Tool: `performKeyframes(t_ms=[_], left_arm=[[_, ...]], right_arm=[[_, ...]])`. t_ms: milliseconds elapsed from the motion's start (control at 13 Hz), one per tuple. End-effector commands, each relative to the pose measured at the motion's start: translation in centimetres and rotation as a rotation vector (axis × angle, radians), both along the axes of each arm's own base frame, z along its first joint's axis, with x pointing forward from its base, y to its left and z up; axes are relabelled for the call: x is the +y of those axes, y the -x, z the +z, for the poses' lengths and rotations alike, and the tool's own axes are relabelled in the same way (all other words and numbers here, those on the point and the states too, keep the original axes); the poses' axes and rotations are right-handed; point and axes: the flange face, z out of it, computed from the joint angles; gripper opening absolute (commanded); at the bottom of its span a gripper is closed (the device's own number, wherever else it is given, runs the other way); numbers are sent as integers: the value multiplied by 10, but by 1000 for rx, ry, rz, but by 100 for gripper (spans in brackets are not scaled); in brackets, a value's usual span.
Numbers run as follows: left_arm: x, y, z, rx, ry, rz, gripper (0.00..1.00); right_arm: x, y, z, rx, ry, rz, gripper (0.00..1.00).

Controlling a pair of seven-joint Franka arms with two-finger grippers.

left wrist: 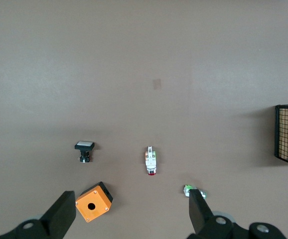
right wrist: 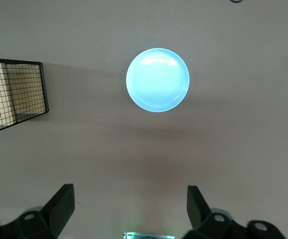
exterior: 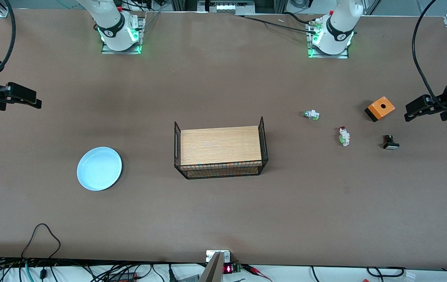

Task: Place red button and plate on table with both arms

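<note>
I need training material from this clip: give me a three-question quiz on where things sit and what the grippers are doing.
1. True or false: the red button lies on the wire rack.
2. Which small part lies nearest the left gripper? A) orange box B) black part with white cap C) white-green part
3. Fill in: the plate rests on the table toward the ____ arm's end.

Key
1. False. It lies on the table, between the white-green part and the black part.
2. A.
3. Right. The right gripper hangs open over bare table, holding nothing; the left one is open too.
</note>
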Motion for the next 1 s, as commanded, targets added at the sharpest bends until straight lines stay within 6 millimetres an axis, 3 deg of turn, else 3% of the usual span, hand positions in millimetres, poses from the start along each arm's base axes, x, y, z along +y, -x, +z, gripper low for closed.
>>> performKeyframes(t_ms=[0,77,462,615,923], left_arm=[[1,6,10,-11,15,5,100],[1,6,9,-9,15,5,100],[1,6,10,-11,15,5,100],[1,6,10,-11,15,6,100],[1,2,9,-38,14,3,100]], right_arm=[[-4,13,19,-30,44,-14,100],[-1,22,35,-58,74,-11,100],[5,45,50,-56,91,14,100],[27,66,53,-39,108,53,100],[7,86,62,-110,101,48,100]])
